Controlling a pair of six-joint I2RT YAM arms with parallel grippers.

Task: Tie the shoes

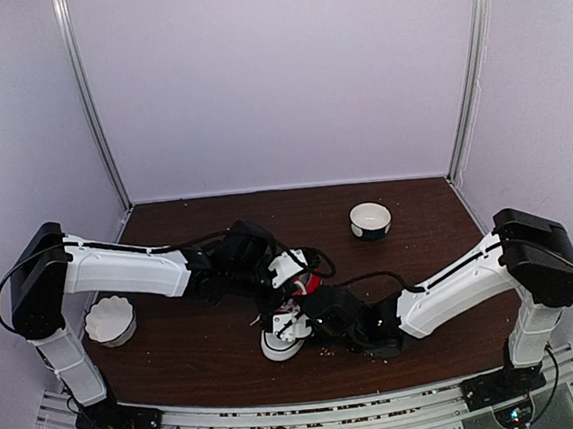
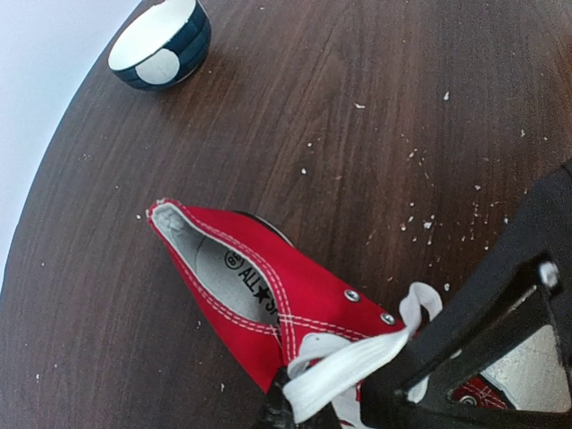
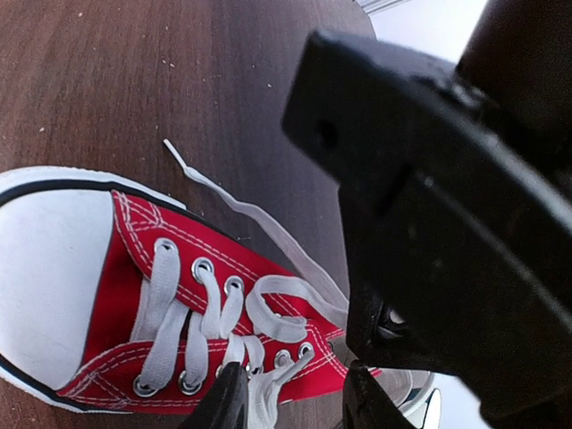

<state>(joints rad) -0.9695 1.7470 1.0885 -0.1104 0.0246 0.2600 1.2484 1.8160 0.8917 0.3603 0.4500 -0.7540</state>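
Right wrist view shows the red canvas sneaker [image 3: 118, 290] upright, its white laces [image 3: 164, 281] threaded through the eyelets, one strand lying between the parted fingers of the right tool [image 3: 295, 402], another curling slack by the left tool [image 2: 313, 411], all near the dark tabletop's [image 2: 268, 107] front centre.

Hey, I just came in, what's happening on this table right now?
A two-armed robot is working on a red sneaker. The left gripper sits at a white lace by the top eyelets; whether it pinches it is unclear. The right gripper is open, its fingers straddling the laces. One lace end lies loose on the table, and no bow shows yet.
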